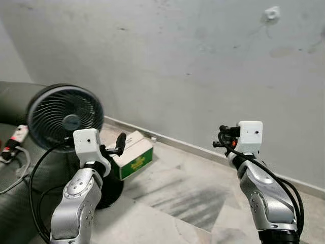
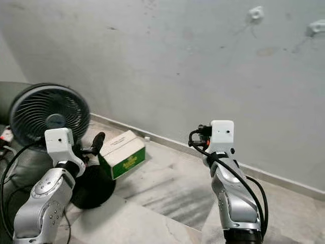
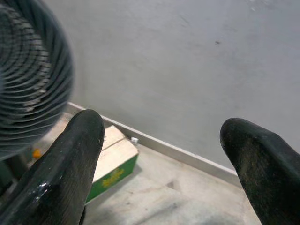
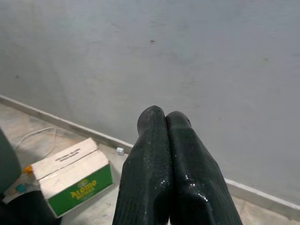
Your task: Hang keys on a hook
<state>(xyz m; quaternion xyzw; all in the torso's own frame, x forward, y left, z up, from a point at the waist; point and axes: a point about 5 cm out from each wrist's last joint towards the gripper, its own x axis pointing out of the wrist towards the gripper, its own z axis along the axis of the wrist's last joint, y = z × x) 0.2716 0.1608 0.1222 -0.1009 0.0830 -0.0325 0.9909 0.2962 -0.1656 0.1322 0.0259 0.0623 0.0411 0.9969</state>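
Note:
Two small white hooks are fixed high on the grey wall, one (image 2: 256, 12) above my right arm and another (image 2: 317, 26) further right. The first hook (image 1: 272, 13) sits well above both grippers. My left gripper (image 3: 164, 136) is raised at chest height toward the wall, open, with nothing between its black fingers (image 3: 79, 140). My right gripper (image 4: 164, 117) is raised too, pointing at the wall below the hooks. Its two fingers are pressed together, and nothing can be seen between them. In the left eye view, the left gripper (image 1: 120, 143) hovers in front of a box.
A black round fan (image 1: 63, 114) stands on the floor at my left, with a green-and-white carton (image 1: 133, 155) beside it against the skirting. A power strip (image 1: 15, 137) and cables lie on a dark sofa (image 1: 12, 96) at far left. Marble floor (image 1: 193, 193) stretches ahead.

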